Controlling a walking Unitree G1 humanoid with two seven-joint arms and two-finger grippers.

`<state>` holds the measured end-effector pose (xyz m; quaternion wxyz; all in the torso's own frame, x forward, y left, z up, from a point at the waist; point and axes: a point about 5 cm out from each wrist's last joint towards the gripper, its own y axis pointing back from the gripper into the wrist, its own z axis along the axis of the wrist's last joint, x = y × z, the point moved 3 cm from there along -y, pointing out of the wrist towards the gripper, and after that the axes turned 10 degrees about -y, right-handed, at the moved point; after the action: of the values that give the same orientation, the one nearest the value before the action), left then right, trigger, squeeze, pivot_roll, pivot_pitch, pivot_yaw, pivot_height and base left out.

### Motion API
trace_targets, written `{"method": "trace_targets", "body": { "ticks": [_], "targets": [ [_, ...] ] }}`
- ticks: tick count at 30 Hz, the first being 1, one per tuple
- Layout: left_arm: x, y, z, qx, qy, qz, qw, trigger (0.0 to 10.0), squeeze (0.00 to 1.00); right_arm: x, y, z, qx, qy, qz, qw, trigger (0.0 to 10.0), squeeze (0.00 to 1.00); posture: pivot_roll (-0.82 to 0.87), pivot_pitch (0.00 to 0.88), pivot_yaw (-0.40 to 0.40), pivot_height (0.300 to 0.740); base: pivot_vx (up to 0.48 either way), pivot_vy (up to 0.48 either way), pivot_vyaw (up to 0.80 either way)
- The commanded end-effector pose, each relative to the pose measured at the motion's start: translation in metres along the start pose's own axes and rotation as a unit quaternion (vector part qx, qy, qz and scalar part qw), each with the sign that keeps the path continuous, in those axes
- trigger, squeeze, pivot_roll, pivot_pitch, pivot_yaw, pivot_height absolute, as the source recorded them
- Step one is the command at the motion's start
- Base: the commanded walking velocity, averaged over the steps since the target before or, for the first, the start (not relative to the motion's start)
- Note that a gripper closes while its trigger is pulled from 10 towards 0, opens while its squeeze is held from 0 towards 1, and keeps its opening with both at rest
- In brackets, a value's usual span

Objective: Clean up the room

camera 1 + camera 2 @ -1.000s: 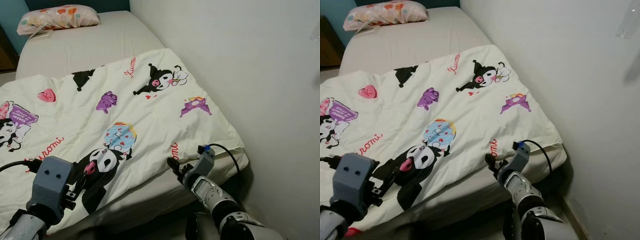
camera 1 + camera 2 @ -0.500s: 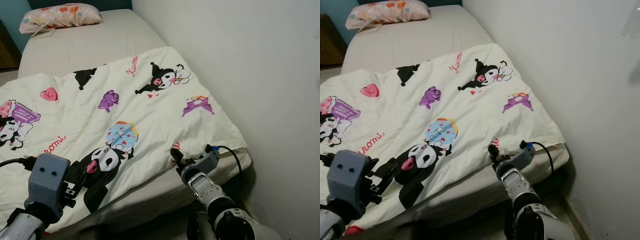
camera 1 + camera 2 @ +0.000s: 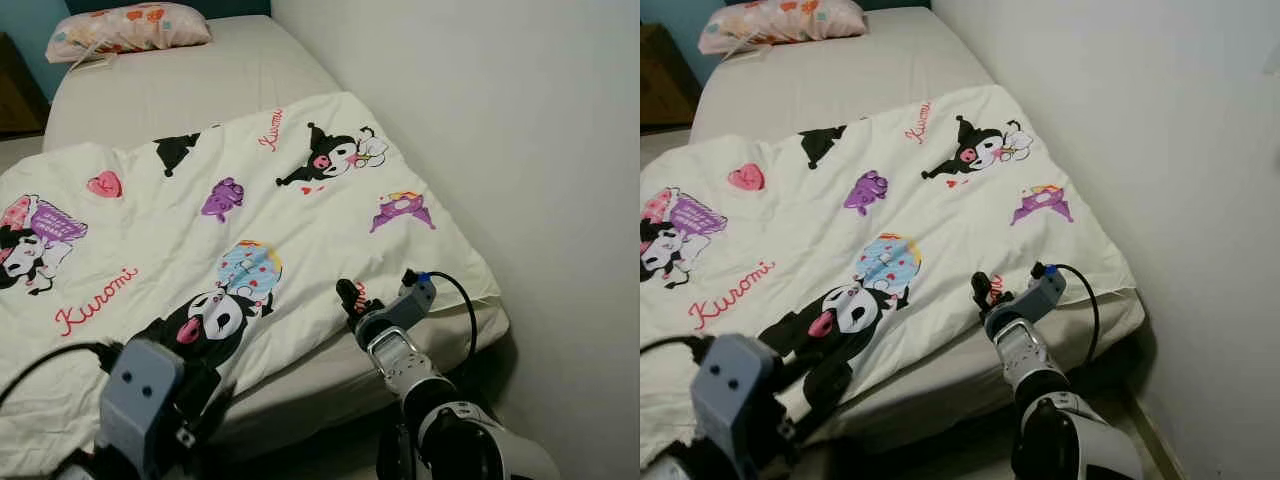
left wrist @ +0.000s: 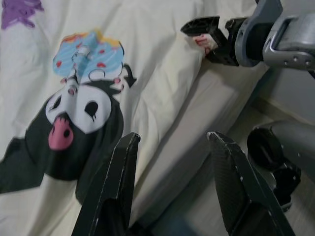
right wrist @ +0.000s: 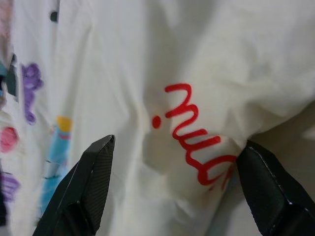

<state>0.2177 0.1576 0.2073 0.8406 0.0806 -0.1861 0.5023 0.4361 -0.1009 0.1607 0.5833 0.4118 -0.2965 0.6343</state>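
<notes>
A cream blanket printed with black and purple cartoon figures lies spread over the near half of the bed. My right gripper is at the blanket's near edge, by the red lettering. It is open, and its fingers straddle that edge without closing on it. My left gripper hovers low over the near edge by the black-headed print, open and holding nothing. In the left wrist view the right gripper rests on the blanket's fold.
A beige mattress runs to a floral pillow at the far end. A pale wall lines the bed's right side. Dark wooden furniture stands at the far left. Floor lies below the bed's near edge.
My left arm has dropped lower and nearer to me at the blanket's near edge. My right gripper has pushed forward onto the edge by the red lettering. The view has shifted slightly.
</notes>
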Motion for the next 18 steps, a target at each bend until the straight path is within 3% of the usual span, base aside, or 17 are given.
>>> {"method": "trace_targets", "body": {
  "ticks": [1, 3, 6, 8, 10, 13, 18],
  "targets": [
    [-0.003, 0.004, 0.0, 0.008, -0.004, -0.013, 1.0, 10.0, 0.0, -0.018, 0.004, -0.012, 0.017, 0.008, -0.029, 0.999, 10.0, 0.0, 0.13, 0.491, 0.013, 0.571, 0.0, 0.0, 0.0],
    [0.0, 0.008, -0.001, 0.017, -0.01, -0.012, 1.0, 10.0, 0.0, -0.036, 0.009, -0.01, 0.015, 0.032, -0.056, 0.998, 10.0, 0.0, 0.13, 0.502, 0.019, 0.571, 0.0, 0.0, 0.0],
    [0.005, 0.009, -0.001, 0.021, -0.017, -0.002, 1.0, 10.0, 0.0, -0.049, 0.013, -0.009, 0.013, 0.043, -0.072, 0.996, 10.0, 0.0, 0.12, 0.51, 0.023, 0.571, 0.0, 0.0, 0.0],
    [0.005, 0.009, -0.001, 0.021, -0.017, -0.002, 1.0, 10.0, 0.0, -0.049, 0.013, -0.009, 0.013, 0.043, -0.072, 0.996, 10.0, 0.0, 0.12, 0.51, 0.023, 0.571, 0.0, 0.0, 0.0],
    [0.013, 0.01, 0.001, 0.021, -0.024, 0.01, 0.999, 10.0, 0.0, -0.073, 0.021, -0.007, 0.014, 0.05, -0.114, 0.992, 10.0, 0.0, 0.11, 0.516, 0.027, 0.571, 0.0, 0.0, 0.0],
    [0.017, 0.01, 0.005, 0.015, -0.026, 0.011, 0.999, 10.0, 0.0, -0.087, 0.027, -0.007, 0.018, 0.046, -0.137, 0.989, 10.0, 0.0, 0.12, 0.522, 0.027, 0.571, 0.0, 0.0, 0.0],
    [0.015, 0.011, 0.012, 0.006, -0.028, 0.004, 1.0, 10.0, 0.0, -0.085, 0.026, -0.011, 0.021, 0.022, -0.136, 0.99, 10.0, 0.0, 0.14, 0.524, 0.027, 0.571, 0.0, 0.0, 0.0]
  ]
}}
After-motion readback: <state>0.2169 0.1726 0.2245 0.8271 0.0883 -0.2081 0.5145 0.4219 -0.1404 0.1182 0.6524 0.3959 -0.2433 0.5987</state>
